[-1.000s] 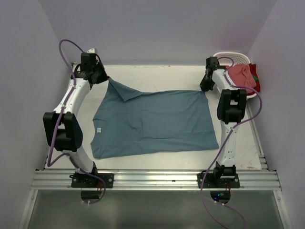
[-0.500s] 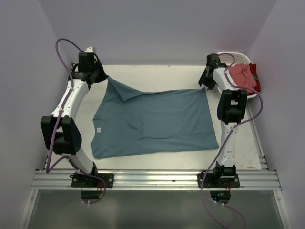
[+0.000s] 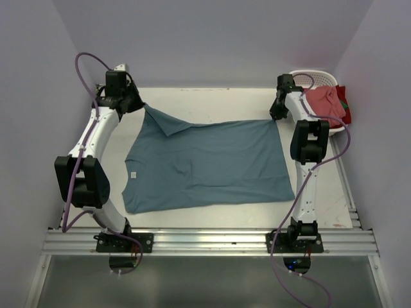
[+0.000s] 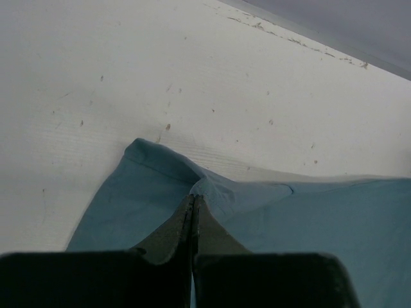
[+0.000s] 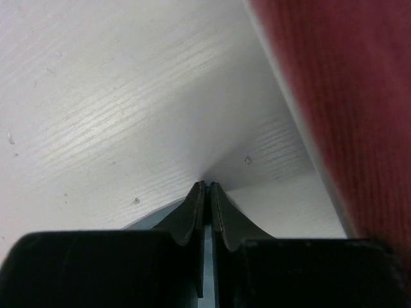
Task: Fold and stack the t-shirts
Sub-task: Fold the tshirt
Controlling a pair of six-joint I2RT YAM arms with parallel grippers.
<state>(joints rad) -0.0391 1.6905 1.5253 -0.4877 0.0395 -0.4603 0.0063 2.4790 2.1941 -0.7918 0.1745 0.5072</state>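
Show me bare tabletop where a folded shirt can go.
Widest free patch: far strip of white table, between the dusty teal cloth t-shirt and the back wall. Narrower strip right of the right arm. Crowded: far-right corner, white slotted plastic basket draped with salmon-pink cloth shirt.

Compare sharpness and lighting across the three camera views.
Top external: even, soft light, the teal-blue cloth t-shirt sharp, shadows faint. Left wrist: shirt crisp, the dark left tool blurred in front. Right wrist: the red ribbed cloth at right out of focus, the right tool dark, soft-edged.
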